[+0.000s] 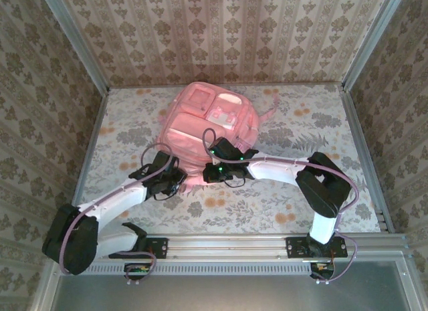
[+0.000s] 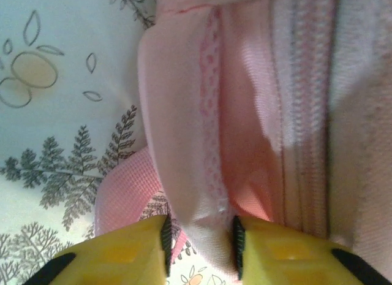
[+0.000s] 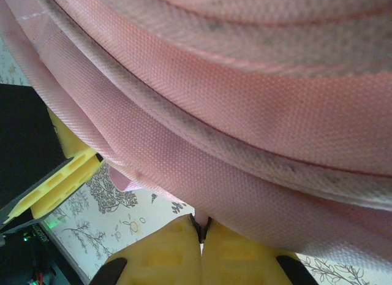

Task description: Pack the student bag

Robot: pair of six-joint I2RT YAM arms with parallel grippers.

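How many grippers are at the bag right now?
2. The left gripper has a fold of the student bag between its fingers; the right gripper is shut at its near edge.

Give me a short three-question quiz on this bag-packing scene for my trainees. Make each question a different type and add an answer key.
1. True or false: the student bag stands upright on its base.
2. What sits between the fingers of the left gripper? A) a book B) a fold of the bag's pink fabric C) nothing
3. Fill in: the right gripper has its fingers pressed ____.
Key: 1 false, it lies flat on the table; 2 B; 3 together.
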